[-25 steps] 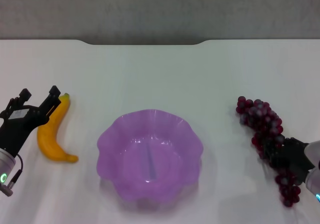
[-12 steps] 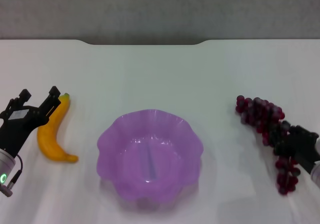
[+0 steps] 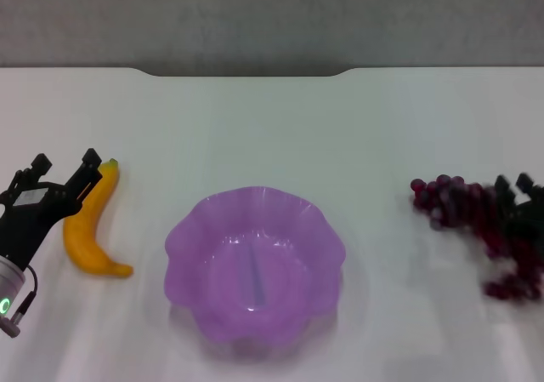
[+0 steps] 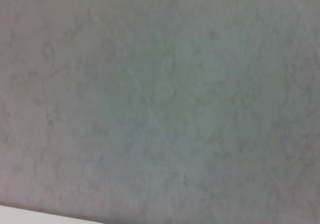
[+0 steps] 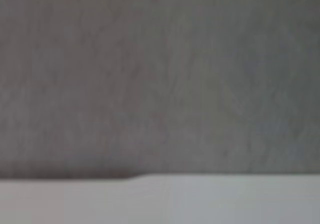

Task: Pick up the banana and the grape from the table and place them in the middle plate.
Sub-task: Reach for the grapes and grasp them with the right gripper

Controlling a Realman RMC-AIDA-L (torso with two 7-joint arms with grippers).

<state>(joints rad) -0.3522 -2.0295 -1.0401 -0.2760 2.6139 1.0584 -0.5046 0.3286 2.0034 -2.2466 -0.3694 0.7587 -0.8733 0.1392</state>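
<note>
The banana (image 3: 89, 225) lies on the table (image 3: 272, 127) at the left, stem end pointing away from me. My left gripper (image 3: 65, 164) is open just left of the banana's stem end, one finger beside it. The middle plate (image 3: 255, 194) stands empty at the centre front. My right gripper (image 3: 513, 196) is at the right edge, shut on the grape (image 3: 463, 205), whose bunch hangs blurred from it, one end stretching left and the other drooping below the fingers. Neither wrist view shows any of these objects.
The table's notched far edge (image 3: 246, 74) meets a grey wall (image 3: 272, 16). The wrist views show only grey wall (image 4: 160, 99) and a strip of white table (image 5: 200, 199).
My right gripper has risen with the grape, and the bunch has swung with it. The left arm, banana and plate have not moved.
</note>
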